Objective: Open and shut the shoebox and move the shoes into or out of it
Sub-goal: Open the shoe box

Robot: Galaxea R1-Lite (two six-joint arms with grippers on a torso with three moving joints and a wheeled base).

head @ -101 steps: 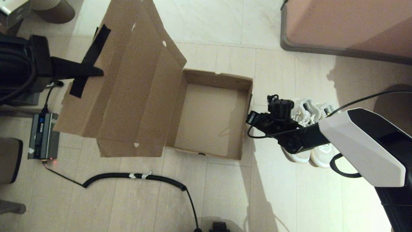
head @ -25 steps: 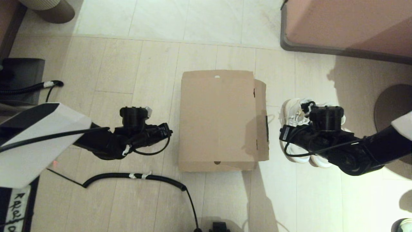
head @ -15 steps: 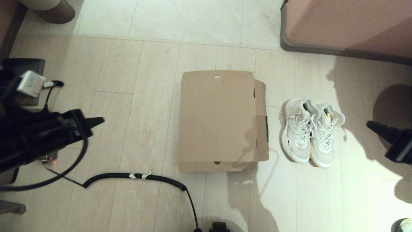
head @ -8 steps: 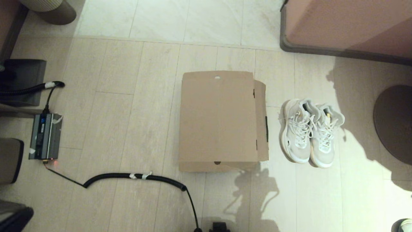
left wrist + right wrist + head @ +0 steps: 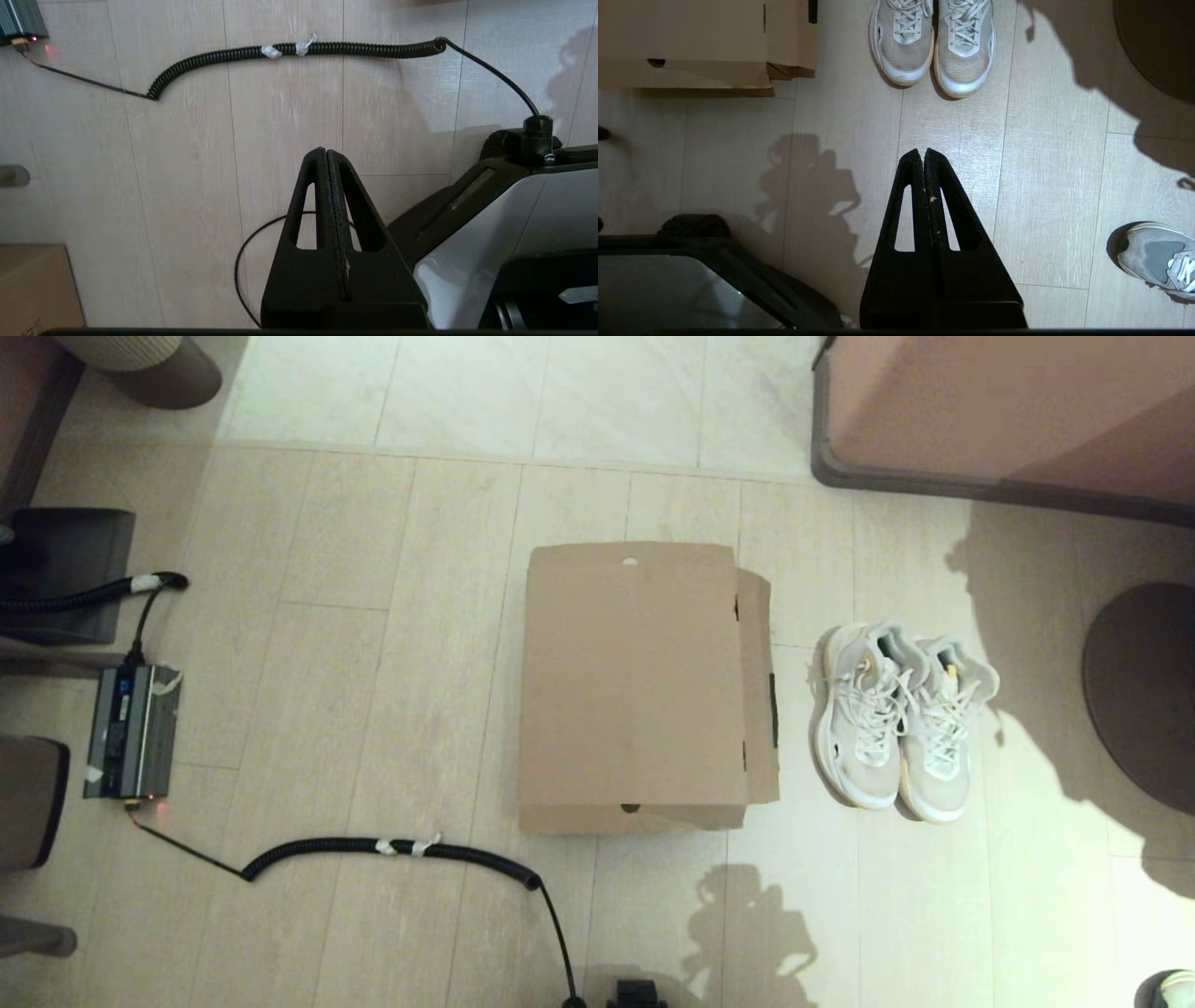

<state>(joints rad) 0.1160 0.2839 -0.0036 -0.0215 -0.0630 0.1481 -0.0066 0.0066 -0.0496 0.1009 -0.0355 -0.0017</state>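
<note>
The brown cardboard shoebox (image 5: 635, 686) lies on the floor with its lid down, its near corner (image 5: 700, 60) also showing in the right wrist view. The pair of white sneakers (image 5: 901, 719) stands side by side on the floor just right of the box, outside it, toes toward me (image 5: 931, 44). Neither arm shows in the head view. My left gripper (image 5: 326, 151) is shut and empty above bare floor near the coiled cable. My right gripper (image 5: 923, 151) is shut and empty, held back from the sneakers' toes.
A black coiled cable (image 5: 392, 847) runs across the floor left of the box's front, leading to a small grey device (image 5: 129, 730). A pink cabinet (image 5: 1008, 411) stands at the back right, a round dark base (image 5: 1144, 695) at the right. Another grey shoe (image 5: 1155, 254) lies near my right gripper.
The box lid went from open to closed with the sneakers left outside. Both arms then pulled back out of the head view; only their shadow has slid nearer since.
</note>
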